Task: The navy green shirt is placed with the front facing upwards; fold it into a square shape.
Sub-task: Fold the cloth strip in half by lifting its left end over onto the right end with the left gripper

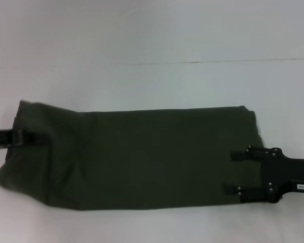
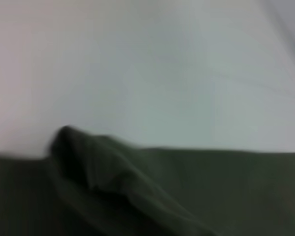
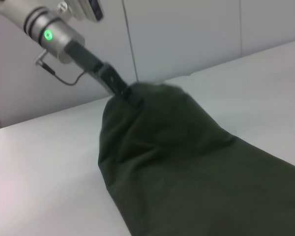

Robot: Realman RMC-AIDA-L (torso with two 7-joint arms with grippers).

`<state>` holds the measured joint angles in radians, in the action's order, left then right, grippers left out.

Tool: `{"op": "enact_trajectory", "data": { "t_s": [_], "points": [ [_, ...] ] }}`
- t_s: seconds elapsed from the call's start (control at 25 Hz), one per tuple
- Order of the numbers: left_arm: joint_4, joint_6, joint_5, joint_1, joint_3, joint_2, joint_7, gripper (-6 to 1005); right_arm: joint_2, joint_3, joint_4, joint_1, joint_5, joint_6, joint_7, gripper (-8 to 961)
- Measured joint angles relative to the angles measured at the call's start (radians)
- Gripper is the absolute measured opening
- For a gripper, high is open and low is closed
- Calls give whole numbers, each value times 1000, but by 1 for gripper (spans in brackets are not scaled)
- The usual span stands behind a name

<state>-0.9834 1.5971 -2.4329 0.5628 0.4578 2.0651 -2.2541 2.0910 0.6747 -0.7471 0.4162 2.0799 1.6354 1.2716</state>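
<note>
Head view: navy green shirt point(image 1: 137, 157) lies left-right; left end effector point(image 1: 28, 137) pinches it, right end effector point(image 1: 232, 172) wide.

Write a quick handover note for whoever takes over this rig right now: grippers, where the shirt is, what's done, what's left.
Left gripper: shut on the shirt's left end, cloth there lifted off the table.
Right gripper: open, fingers over the shirt's right end, nothing pinched.
Shirt: a long band across the table, plain green side up, no print showing.
Done: it looks folded lengthwise already.
Left: probably fold the ends across to make a square, then release.
</note>
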Motion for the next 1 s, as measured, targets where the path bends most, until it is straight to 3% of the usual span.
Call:
{"op": "enact_trajectory", "data": {
  "t_s": [0.16, 0.4, 0.68, 1.0],
  "points": [
    [2, 40, 77, 49, 37, 38, -4, 67, 0, 1, 16, 5, 0, -25, 0, 945],
    [30, -4, 87, 116, 147, 98, -20, 67, 0, 1, 50, 11, 0, -57, -2, 944],
    [119, -101, 138, 149, 292, 101, -45, 67, 0, 0, 72, 13, -1, -66, -19, 944],
    [90, -113, 137, 111, 288, 96, -55, 68, 0, 0, 74, 14, -10, -66, -18, 944]
  ]
}}
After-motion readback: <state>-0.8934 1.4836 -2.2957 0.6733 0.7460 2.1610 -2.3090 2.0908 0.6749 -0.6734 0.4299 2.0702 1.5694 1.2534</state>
